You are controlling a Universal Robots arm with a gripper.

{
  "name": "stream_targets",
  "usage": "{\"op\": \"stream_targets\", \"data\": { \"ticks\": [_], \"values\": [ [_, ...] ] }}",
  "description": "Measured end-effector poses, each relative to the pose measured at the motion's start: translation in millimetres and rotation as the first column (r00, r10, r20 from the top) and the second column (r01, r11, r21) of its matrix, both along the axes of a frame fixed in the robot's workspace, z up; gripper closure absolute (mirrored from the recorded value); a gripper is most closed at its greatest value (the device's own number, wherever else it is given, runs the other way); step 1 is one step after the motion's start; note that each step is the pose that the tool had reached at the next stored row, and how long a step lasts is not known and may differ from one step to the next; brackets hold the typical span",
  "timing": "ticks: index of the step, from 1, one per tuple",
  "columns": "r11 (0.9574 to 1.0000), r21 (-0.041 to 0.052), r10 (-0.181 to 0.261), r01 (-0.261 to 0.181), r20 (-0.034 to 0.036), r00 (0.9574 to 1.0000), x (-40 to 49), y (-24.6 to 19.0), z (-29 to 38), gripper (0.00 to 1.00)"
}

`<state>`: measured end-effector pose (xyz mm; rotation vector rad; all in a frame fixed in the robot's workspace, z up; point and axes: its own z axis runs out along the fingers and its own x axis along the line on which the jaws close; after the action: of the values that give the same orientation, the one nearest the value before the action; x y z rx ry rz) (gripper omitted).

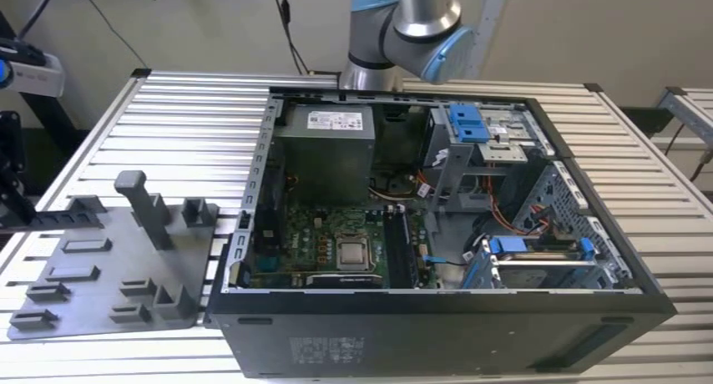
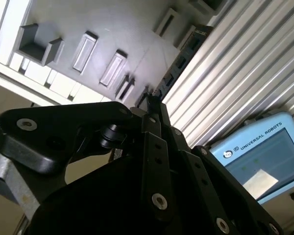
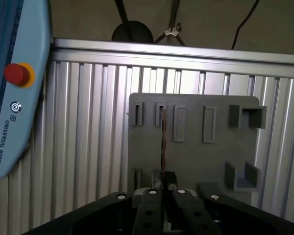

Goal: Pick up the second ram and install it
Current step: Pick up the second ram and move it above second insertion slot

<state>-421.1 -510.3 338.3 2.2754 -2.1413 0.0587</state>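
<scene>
The pincer is clenched on the second ram, gripping one end of the stick between its dark fingers. In the first wrist view the ram is seen edge-on. It appears as a thin reddish-brown line running out from the pincer, over the grey tray, towards one of the tray's narrow slots. In the second wrist view its dark chips show, and it reaches along the tray's edge, where the tray meets the slatted counter. Whether its far end touches the tray cannot be told. A blue teach pendant sits off to one side of the tray. The open computer case stands just beside the tray, on the exterior view's right of it, with the green motherboard inside.
</scene>
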Motion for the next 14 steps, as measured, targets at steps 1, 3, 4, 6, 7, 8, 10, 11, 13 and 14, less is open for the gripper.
{"op": "stream_targets", "data": {
  "ticks": [1, 3, 4, 6, 7, 8, 10, 11, 13, 14],
  "values": [
    [1.0000, 0.0001, -0.002, 0.002, 0.0000, 1.0000, 0.0, 0.0, 0.4, 0.86],
    [1.0000, 0.0003, -0.009, 0.009, 0.0001, 1.0000, 0.0, 0.0, 0.9, 0.86],
    [0.9999, 0.0002, -0.013, 0.013, -0.0001, 0.9999, 0.0, 0.0, 1.3, 0.86],
    [0.9998, 0.0000, -0.021, 0.021, -0.0003, 0.9998, 0.0, 0.0, 2.6, 0.86],
    [0.9997, 0.0000, -0.024, 0.024, -0.0003, 0.9997, 0.0, 0.0, 3.4, 0.86],
    [0.9997, 0.0002, -0.026, 0.026, -0.0002, 0.9997, 0.0, 0.0, 4.4, 0.86],
    [0.9996, 0.0001, -0.030, 0.030, -0.0001, 0.9996, 0.0, 0.0, 6.4, 0.86],
    [0.9995, 0.0002, -0.031, 0.031, 0.0000, 0.9995, 0.0, 0.0, 7.1, 0.86],
    [0.9995, 0.0002, -0.033, 0.033, -0.0001, 0.9995, -0.1, 0.0, 9.4, 0.86],
    [0.9994, 0.0002, -0.033, 0.033, -0.0001, 0.9994, -0.1, 0.0, 10.5, 0.86]
  ]
}}
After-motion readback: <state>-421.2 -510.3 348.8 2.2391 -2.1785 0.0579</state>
